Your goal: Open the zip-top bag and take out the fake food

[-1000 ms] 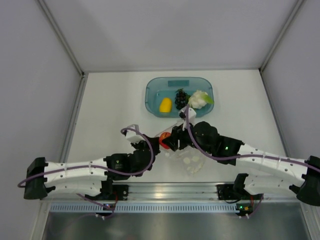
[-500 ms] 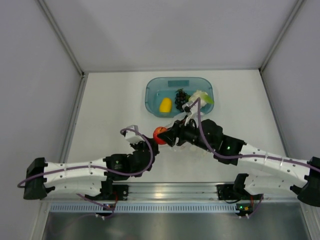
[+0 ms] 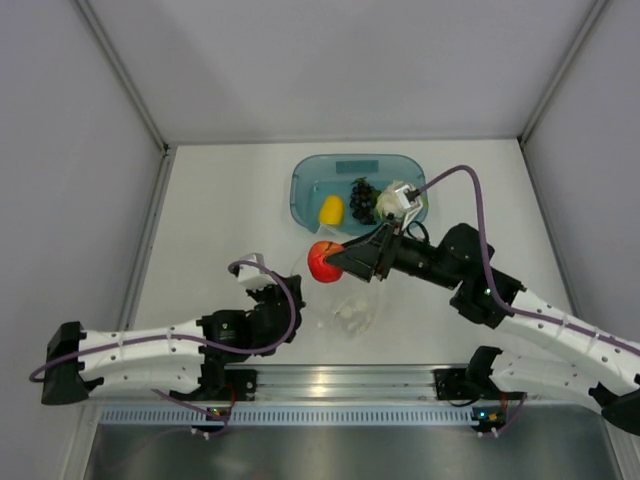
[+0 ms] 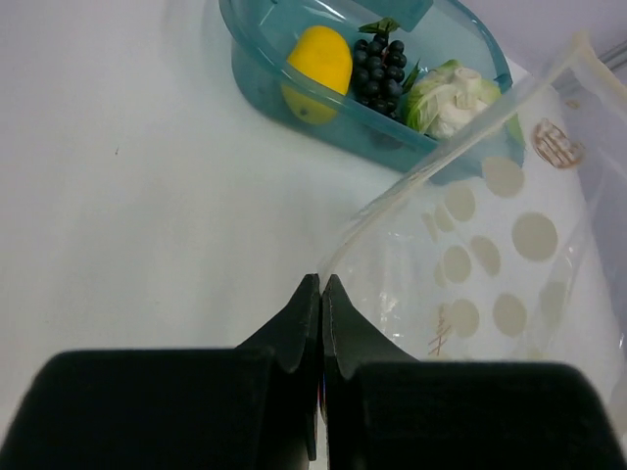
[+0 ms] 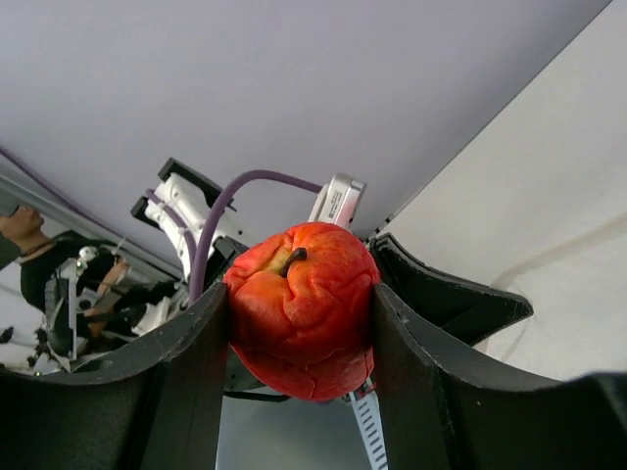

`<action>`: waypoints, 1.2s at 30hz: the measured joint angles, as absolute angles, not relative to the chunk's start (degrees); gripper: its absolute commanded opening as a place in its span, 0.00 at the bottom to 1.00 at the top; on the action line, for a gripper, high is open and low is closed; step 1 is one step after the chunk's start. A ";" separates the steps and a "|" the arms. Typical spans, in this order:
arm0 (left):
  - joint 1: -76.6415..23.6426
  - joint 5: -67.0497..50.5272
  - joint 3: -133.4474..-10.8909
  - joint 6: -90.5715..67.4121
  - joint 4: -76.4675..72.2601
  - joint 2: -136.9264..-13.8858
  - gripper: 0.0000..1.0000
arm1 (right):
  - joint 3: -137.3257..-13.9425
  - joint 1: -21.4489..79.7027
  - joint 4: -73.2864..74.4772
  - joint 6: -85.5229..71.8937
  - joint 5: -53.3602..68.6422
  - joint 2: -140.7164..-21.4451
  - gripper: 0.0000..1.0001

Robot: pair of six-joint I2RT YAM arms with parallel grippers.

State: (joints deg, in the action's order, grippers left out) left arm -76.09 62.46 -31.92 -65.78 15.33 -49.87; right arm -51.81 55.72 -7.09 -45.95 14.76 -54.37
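Note:
A red apple (image 3: 322,262) hangs above the table, and my right gripper (image 3: 330,263) is shut on it. In the right wrist view the apple (image 5: 299,308) fills the gap between both fingers. The zip-top bag (image 3: 350,312), clear with white dots, lies below and to the right of the apple. My left gripper (image 4: 321,286) is shut on the bag's (image 4: 490,255) edge and holds it up. The teal tray (image 3: 305,185) at the back holds a yellow fruit (image 3: 331,209), dark grapes (image 3: 362,198) and a white cauliflower (image 3: 396,199).
Grey walls close in the table on the left, back and right. A metal rail (image 3: 340,380) with both arm bases runs along the near edge. The right arm's purple cable (image 3: 455,175) loops above the tray's right end.
My right gripper has drawn the apple up out of the bag and risen towards the tray. The bag has slackened and shifted left. The left arm has pulled back slightly, still gripping.

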 measured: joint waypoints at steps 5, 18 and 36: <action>-76.09 62.67 -31.92 -64.69 15.97 -49.47 0.00 | -50.39 53.98 -8.43 -45.21 9.91 -51.51 0.20; -69.87 62.19 -32.56 -58.08 22.57 -44.38 0.00 | -69.93 26.20 7.29 -30.81 1.74 -75.02 0.25; -56.25 59.88 -50.74 -46.92 42.09 -38.70 0.00 | -110.83 25.08 21.12 -22.00 1.63 -123.72 0.54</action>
State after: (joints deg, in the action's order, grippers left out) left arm -56.25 59.88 -50.74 -46.92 42.09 -38.70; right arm -110.83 25.08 21.12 -22.00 1.63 -123.72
